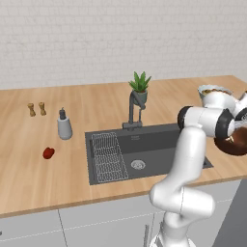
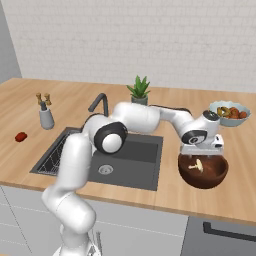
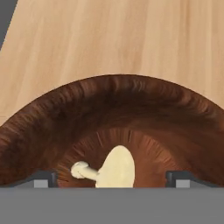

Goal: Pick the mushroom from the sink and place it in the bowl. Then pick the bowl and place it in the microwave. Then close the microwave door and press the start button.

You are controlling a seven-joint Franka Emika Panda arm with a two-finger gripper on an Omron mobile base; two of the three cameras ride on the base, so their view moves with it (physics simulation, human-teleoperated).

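Two dark fingertips of the tool stand far apart at the near edge of the hand view, wide open, and they hold nothing. Right between them and a little below lies the mushroom, pale cream, on its side with its small stem pointing to one side. It touches neither fingertip. It rests on the bottom of the bowl, which is round, deep and reddish-brown like wood.

From the right base view the tool hangs just over the bowl, pointing down into it, and the mushroom shows as a small pale speck inside. The bowl stands on the wooden bench. Off to the side of the tool is the dark grey sink, with a round drain in it. Beyond the tool, farther back on the bench, sits a pale bowl of fruit. A small green plant stands behind the sink.
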